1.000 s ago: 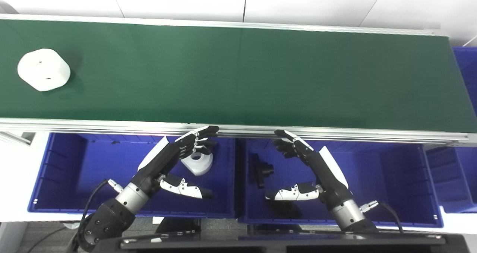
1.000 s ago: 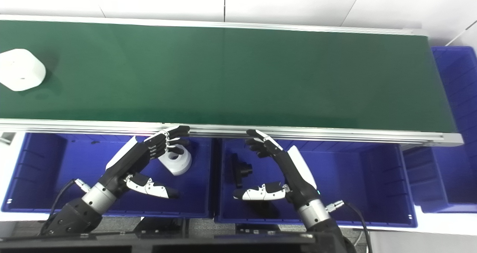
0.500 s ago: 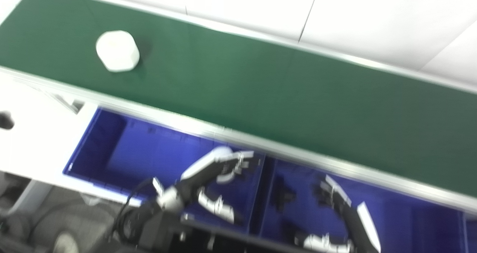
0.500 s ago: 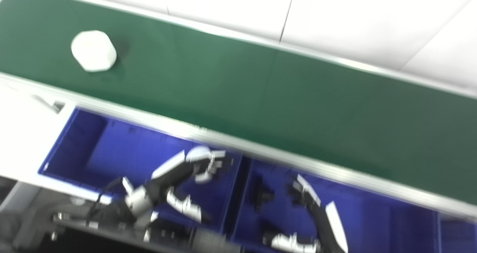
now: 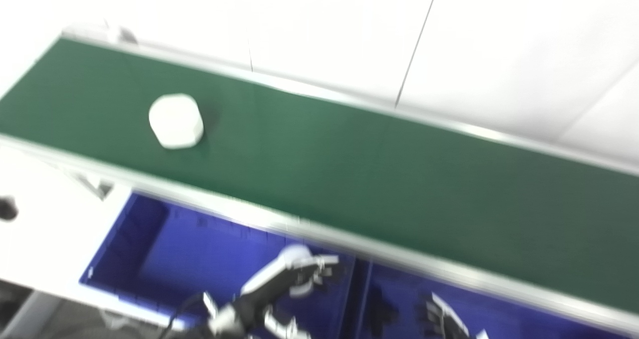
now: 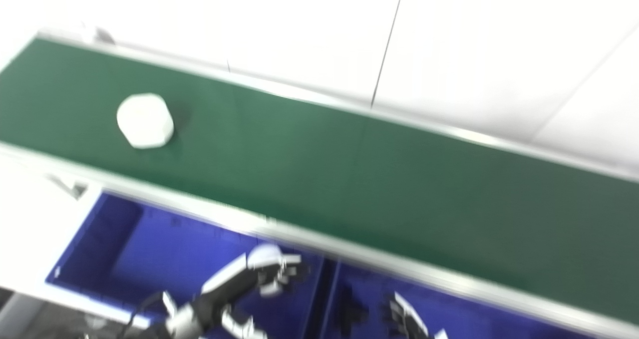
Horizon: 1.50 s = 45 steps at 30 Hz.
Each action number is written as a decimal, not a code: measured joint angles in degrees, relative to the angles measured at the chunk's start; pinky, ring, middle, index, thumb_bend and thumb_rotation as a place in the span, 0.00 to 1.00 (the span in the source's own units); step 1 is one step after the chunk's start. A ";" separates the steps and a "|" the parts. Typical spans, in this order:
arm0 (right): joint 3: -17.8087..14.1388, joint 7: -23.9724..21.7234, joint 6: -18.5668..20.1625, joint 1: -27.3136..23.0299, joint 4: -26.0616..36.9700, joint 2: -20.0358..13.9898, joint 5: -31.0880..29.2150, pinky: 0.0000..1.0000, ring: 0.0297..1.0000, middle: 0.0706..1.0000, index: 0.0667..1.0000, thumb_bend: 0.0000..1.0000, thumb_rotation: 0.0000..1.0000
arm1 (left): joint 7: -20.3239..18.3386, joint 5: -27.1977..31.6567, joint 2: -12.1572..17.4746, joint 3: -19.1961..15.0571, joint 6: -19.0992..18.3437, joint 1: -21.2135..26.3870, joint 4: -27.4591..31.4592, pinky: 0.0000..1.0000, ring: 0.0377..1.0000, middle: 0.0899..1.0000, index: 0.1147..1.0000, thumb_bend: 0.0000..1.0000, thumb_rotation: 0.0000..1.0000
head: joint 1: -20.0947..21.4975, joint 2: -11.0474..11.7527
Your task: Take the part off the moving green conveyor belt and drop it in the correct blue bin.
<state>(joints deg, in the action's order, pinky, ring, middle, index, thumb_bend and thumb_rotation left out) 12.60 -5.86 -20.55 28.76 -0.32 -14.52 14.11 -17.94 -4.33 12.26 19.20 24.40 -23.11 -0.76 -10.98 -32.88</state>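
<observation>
White part (image 5: 175, 121) on green belt (image 5: 379, 169) | no readable writing | left hand (image 5: 279, 285) empty, spread | right hand (image 6: 407, 321) state unclear

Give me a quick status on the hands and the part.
Left hand open over left blue bin; right hand at frame edge. White part on green belt, ungrasped. Path clear.

Both eye views smeared by motion blur and tilted. I read bright, even light; the far white wall (image 5: 499, 54) is near blown out. White part (image 5: 175, 121) throws a soft shadow to its right. Near hands are blurred, indistinct.
</observation>
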 measured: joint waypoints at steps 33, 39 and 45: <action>0.57 -1.30 -2.69 -3.14 -3.83 0.68 -4.73 0.65 0.75 0.78 0.84 0.91 0.08 | 1.84 -2.70 7.58 -18.07 -11.58 21.26 11.75 0.85 0.88 0.91 0.88 0.82 0.22 | -2.02 -1.40; 1.46 -1.45 -2.74 -3.67 -3.82 0.46 -6.03 0.67 0.75 0.78 0.84 0.91 0.09 | 2.79 -8.86 9.84 -20.29 -15.93 25.67 11.17 0.91 0.93 0.94 0.91 0.83 0.18 | -2.81 -1.84; 1.80 -1.46 -2.76 -3.82 -3.82 -0.25 -6.08 0.66 0.75 0.78 0.84 0.90 0.11 | 2.76 -13.06 12.35 -20.59 -21.58 28.79 9.35 0.92 0.96 0.97 0.92 0.87 0.12 | -3.43 -2.10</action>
<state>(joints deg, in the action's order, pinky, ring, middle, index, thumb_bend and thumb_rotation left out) 14.40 -7.31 -23.31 24.93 -4.15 -14.78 8.03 -15.17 -17.39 24.61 -1.39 2.82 5.69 8.59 -14.41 -34.98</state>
